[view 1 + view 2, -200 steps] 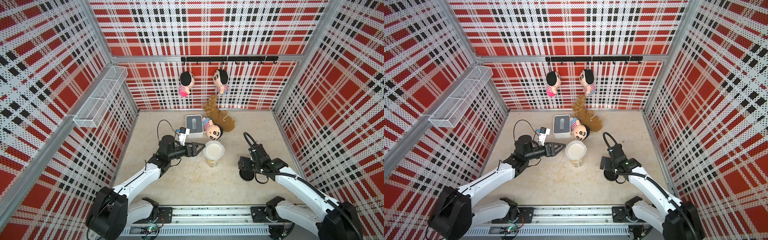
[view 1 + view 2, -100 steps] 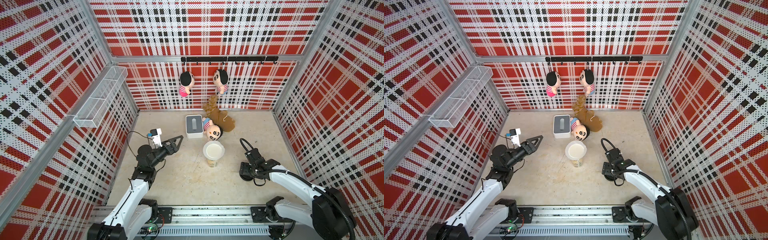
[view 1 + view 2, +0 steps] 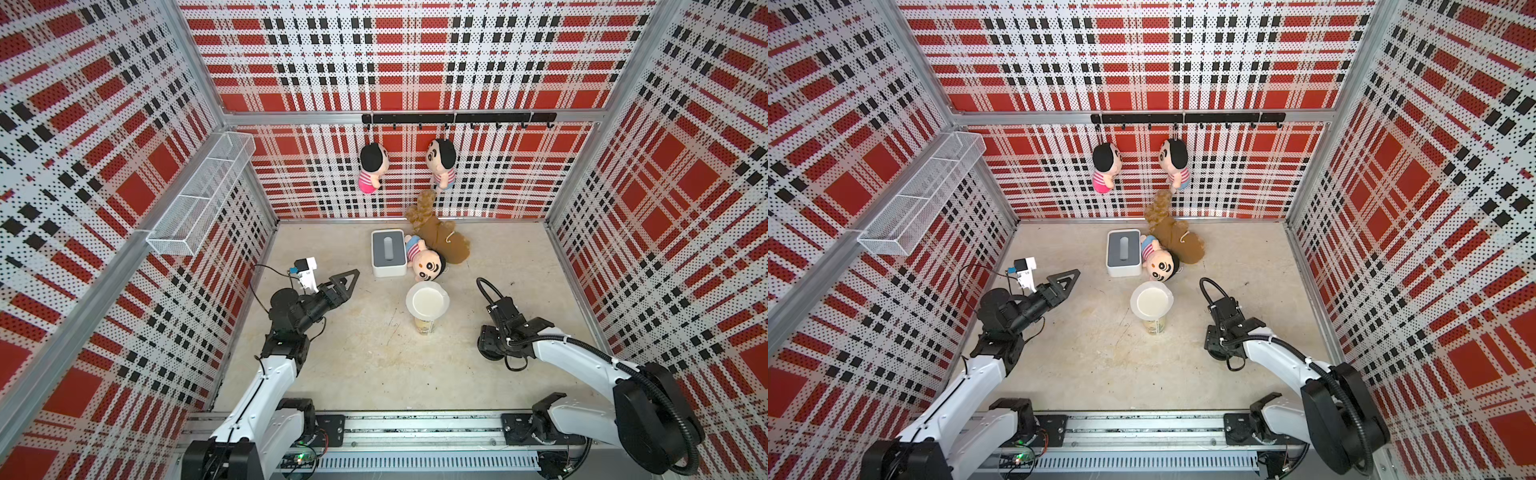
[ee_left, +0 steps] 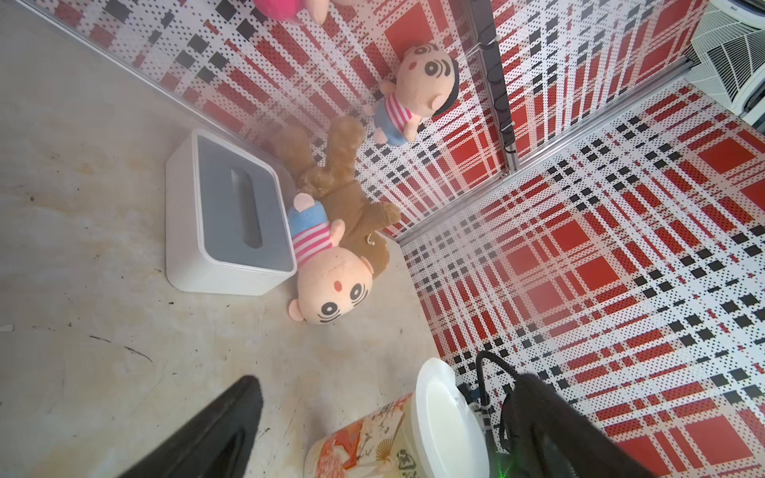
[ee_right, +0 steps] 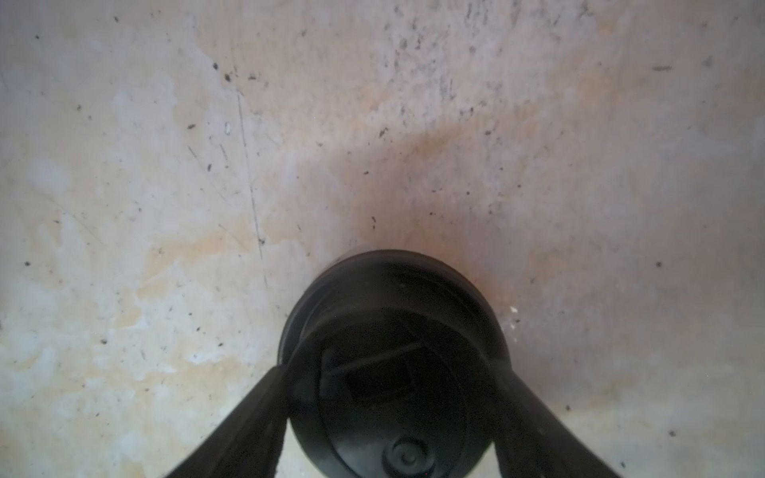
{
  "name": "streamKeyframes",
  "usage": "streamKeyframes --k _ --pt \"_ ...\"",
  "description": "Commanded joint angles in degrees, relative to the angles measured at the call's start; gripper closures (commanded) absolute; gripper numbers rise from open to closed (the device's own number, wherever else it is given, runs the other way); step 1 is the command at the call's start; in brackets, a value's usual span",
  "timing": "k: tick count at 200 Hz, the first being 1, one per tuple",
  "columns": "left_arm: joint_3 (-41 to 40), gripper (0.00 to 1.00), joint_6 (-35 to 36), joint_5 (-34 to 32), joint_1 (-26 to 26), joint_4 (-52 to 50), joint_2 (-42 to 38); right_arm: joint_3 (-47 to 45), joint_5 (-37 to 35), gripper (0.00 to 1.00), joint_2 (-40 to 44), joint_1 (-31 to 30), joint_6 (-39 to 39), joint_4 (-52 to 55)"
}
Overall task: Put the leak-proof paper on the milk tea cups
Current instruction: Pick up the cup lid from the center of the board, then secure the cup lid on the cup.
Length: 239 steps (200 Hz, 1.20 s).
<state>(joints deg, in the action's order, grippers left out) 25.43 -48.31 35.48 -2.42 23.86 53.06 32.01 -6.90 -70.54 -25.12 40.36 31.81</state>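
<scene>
beige scuffed tabletop [image 3: 374,365], red plaid walls [image 3: 415,62]

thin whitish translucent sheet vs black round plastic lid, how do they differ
The thin whitish translucent sheet is pale; the black round plastic lid is dark. The sheet rests atop the cream paper cup; the lid lies on the table. Both are roughly round.

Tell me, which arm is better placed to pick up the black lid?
Right. The right gripper straddles the lid on the table; the left gripper hangs open, empty, left of the cup.
</scene>
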Motion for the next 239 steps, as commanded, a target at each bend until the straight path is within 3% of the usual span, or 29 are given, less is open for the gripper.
streamKeyframes --k 1,24,53,105,178,239 --pt "2.98 0.02 5.12 -2.62 -1.24 -6.16 -0.56 -0.55 -0.11 0.25 -2.52 -0.1 -0.08 0.82" --pt "4.99 0.02 7.65 -4.91 -3.17 -9.7 -0.24 0.21 0.1 0.25 -4.0 -0.27 -0.3 1.75" --pt "5.79 0.02 8.78 -6.75 -5.68 -10.57 0.55 1.87 -1.51 0.33 -4.55 -0.71 -0.54 3.88" --pt "9.09 0.02 12.42 -10.92 -10.79 -14.89 2.89 9.81 -2.56 0.44 2.94 -0.8 -2.48 9.65" --pt "10.12 0.01 13.24 -13.48 -15.17 -16.39 3.54 33.34 0.16 0.49 2.88 -1.62 -10.32 20.93" --pt "12.51 0.02 14.56 -15.41 -19.87 -16.99 6.15 60.16 -4.55 0.51 -10.67 -15.8 -11.11 28.99"
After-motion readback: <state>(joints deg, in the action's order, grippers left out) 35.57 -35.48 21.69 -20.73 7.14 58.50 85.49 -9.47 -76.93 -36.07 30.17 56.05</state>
